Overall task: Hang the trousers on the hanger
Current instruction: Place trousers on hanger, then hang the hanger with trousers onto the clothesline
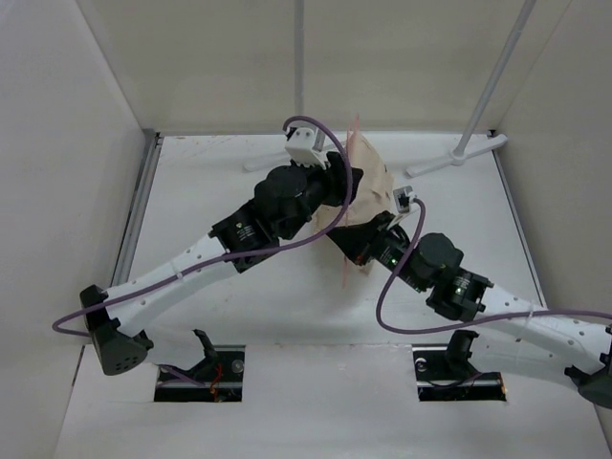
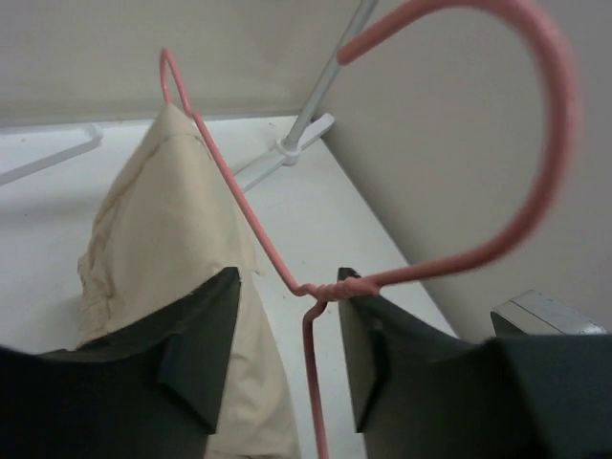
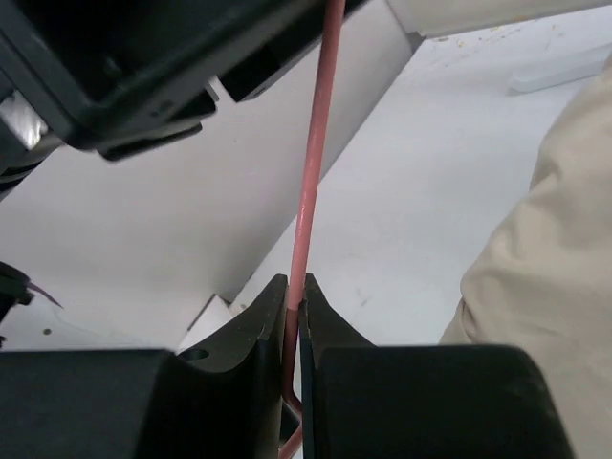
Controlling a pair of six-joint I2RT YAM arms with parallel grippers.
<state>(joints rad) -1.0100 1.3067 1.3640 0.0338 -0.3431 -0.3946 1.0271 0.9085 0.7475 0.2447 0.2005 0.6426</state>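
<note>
The beige trousers (image 1: 376, 182) hang folded over the thin pink hanger (image 1: 355, 134) at mid-table. In the left wrist view the trousers (image 2: 163, 220) drape over the hanger's slanted arm. The hanger's hook (image 2: 545, 115) curves up to the right. My left gripper (image 2: 287, 287) is open. The hanger's twisted neck lies between its fingers and rests against the right finger (image 2: 359, 325). My right gripper (image 3: 294, 287) is shut on a straight hanger rod (image 3: 316, 143), with the trousers (image 3: 545, 268) to its right. In the top view the left gripper (image 1: 342, 186) sits just above the right gripper (image 1: 352, 251).
A grey-white rack stands at the back: a slanted pole (image 1: 492, 91) with a foot (image 1: 459, 153) at the right and an upright pole (image 1: 298, 57) at the centre. White walls close the left, back and right. The left arm's black body (image 3: 124, 57) hangs close over the right gripper.
</note>
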